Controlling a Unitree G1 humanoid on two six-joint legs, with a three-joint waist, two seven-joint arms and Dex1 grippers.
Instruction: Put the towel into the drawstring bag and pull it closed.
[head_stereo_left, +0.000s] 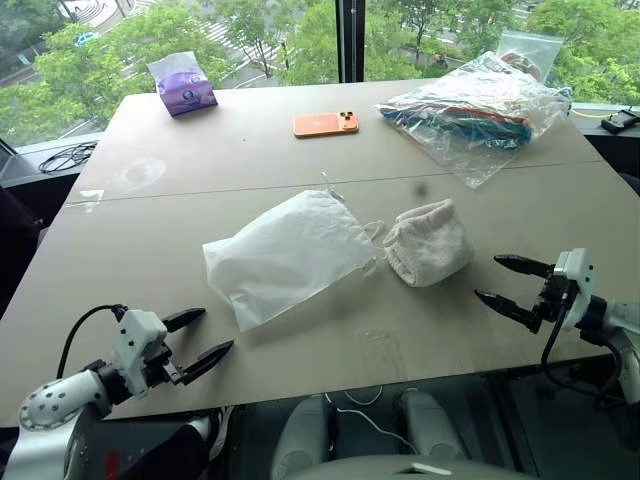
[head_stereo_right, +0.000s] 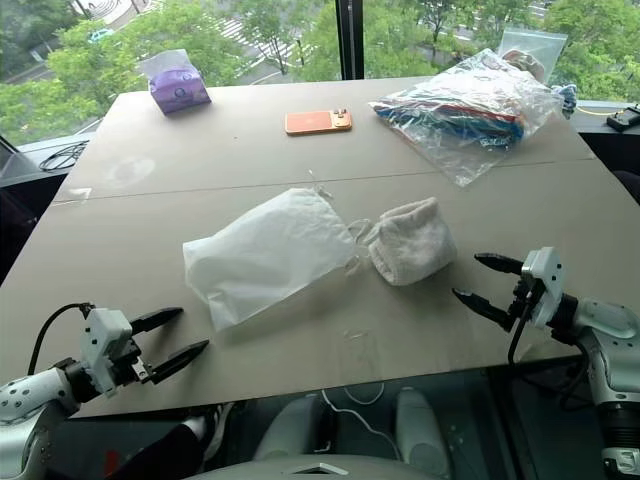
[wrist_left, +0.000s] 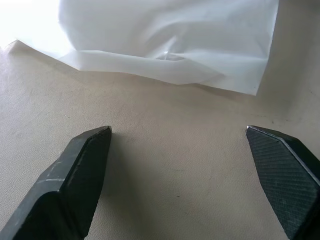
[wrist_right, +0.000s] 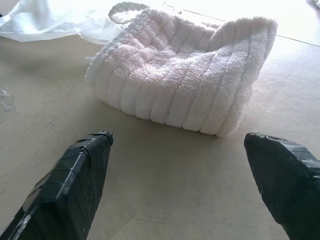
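On the beige bench (head_stereo_left: 150, 250) by the window, the fluffy off-white terry towel (head_stereo_left: 430, 243) lies touching the mouth of the thin white drawstring bag (head_stereo_left: 285, 255); both tools, left (head_stereo_left: 197, 337) and right (head_stereo_left: 508, 283), gape empty, so the right should close squarely across the towel's ribbed bulk.

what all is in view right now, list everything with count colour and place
drawstring bag: 1, white, lying flat mid-table, mouth toward the towel
towel: 1, off-white, bundled on the table right beside the bag's mouth
phone: 1, orange, far middle of the table
tissue pack: 1, purple, far left corner
clear plastic bag: 1, transparent with colourful items inside, far right
cable: 1, black, off the table's far left edge
table: 1, beige
left gripper: 1, black fingers, open, near left edge, short of the bag
right gripper: 1, black fingers, open, near right, facing the towel
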